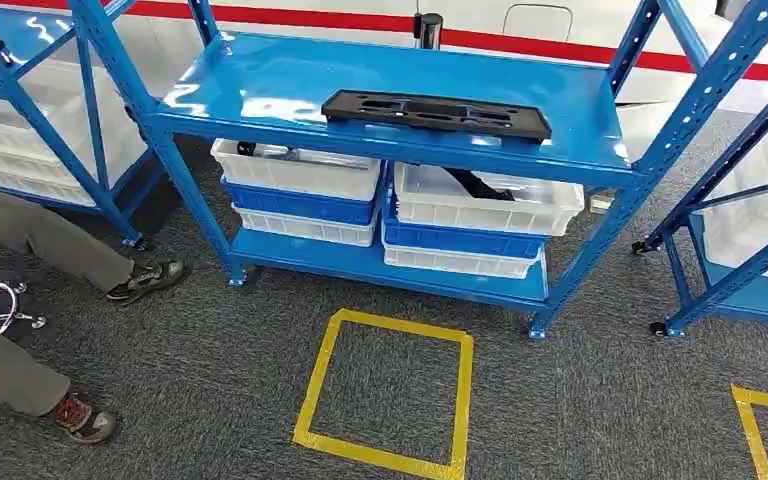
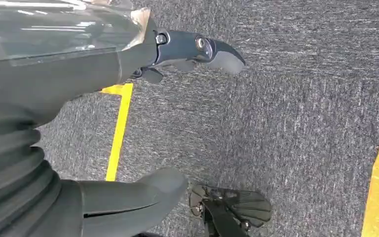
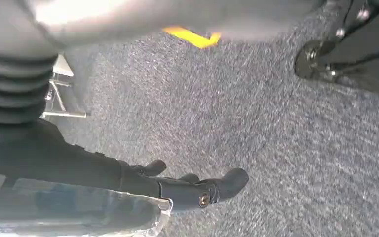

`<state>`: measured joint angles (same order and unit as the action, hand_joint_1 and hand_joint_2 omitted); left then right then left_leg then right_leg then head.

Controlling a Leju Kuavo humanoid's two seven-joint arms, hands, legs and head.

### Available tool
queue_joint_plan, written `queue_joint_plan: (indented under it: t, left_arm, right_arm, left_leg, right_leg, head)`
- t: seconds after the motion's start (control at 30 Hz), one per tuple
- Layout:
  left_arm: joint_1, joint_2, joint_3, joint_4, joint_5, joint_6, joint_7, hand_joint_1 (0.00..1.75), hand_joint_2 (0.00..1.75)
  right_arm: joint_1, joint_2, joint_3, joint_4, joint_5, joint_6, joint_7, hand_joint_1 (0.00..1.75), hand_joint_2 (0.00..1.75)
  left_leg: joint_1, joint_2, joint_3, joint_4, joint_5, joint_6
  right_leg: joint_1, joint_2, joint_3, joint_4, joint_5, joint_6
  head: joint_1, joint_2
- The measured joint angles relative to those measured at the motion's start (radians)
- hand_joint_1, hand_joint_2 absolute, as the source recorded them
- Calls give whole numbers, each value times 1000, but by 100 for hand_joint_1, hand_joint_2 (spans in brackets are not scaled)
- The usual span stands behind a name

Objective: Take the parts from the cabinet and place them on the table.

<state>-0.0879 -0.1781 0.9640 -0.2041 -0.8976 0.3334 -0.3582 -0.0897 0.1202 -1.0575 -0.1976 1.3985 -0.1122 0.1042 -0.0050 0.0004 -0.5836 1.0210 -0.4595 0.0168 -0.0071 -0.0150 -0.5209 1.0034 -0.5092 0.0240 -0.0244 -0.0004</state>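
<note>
Left hand (image 2: 143, 59) and right hand (image 3: 143, 190) hang over the carpet, fingers apart, holding nothing. A black part (image 1: 436, 112) lies flat on the blue cabinet's (image 1: 600, 160) top shelf. Judged step: approach; reaching it calls for stepping closer.

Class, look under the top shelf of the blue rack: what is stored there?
Under the top shelf sit two stacks of white and blue crates. A dark strap shows in the right top crate; lower crates' contents are covered.
</note>
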Motion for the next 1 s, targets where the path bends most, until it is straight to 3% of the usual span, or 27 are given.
queue_joint_plan:
  t: [0.03, 0.23, 1.0]
  left_arm:
    - [0, 0, 0, 0, 0, -7, -3, 0, 175]
    - [0, 1, 0, 0, 0, -10, 0, 0, 175]
    - [0, 1, 1, 0, 6, -40, 0, 0, 175]
  right_arm:
    - [0, 0, 0, 0, 0, 0, 2, 0, 175]
    - [-1, 1, 0, 0, 0, 0, 16, 0, 175]
    - [-1, 2, 7, 0, 23, -7, 43, 0, 175]
  left_leg:
    - [-2, -1, 0, 0, 0, 5]
    - [-4, -3, 0, 0, -2, 11]
    - [3, -3, 2, 1, -3, 12]
  right_leg:
    - [-1, -1, 1, -2, 0, 0]
    - [-3, -1, 5, -9, 3, 10]
    - [-2, -1, 5, -9, 3, 10]
  head:
    - [0, 0]
    - [1, 0]
    - [0, 0]
